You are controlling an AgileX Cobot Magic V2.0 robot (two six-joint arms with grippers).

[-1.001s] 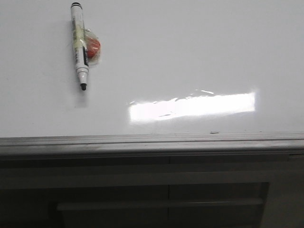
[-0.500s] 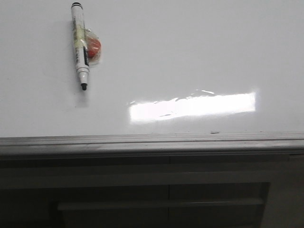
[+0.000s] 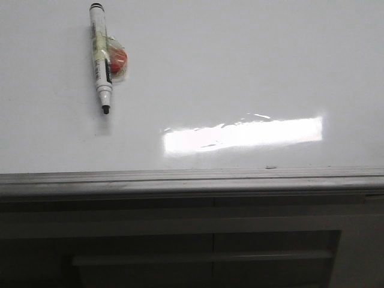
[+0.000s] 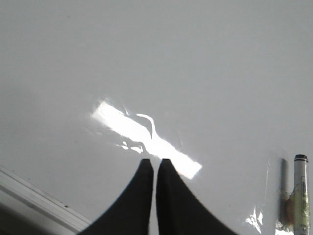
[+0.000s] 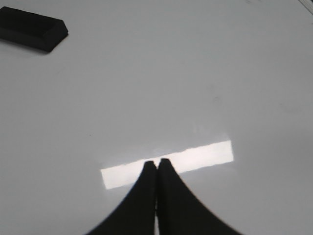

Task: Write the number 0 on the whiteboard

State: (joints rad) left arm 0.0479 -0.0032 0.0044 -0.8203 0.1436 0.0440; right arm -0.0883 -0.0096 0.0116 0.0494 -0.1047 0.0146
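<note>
The whiteboard [image 3: 240, 66] fills the front view, glossy white, with a grey metal strip [image 3: 192, 179] along its lower edge. No drawn number 0 shows on it. A white marker [image 3: 99, 57] with a black tip lies on the board at the upper left, tip toward the strip, with an orange-red blob [image 3: 117, 60] taped beside it. The marker's end also shows in the left wrist view [image 4: 299, 196]. My left gripper [image 4: 154, 163] is shut and empty over bare board. My right gripper [image 5: 157, 162] is shut and empty over bare board. Neither gripper shows in the front view.
A black eraser block [image 5: 33, 28] lies on the board in the right wrist view. A bright light reflection [image 3: 243, 135] lies across the board's lower middle. Below the strip is a dark cabinet panel [image 3: 204, 246].
</note>
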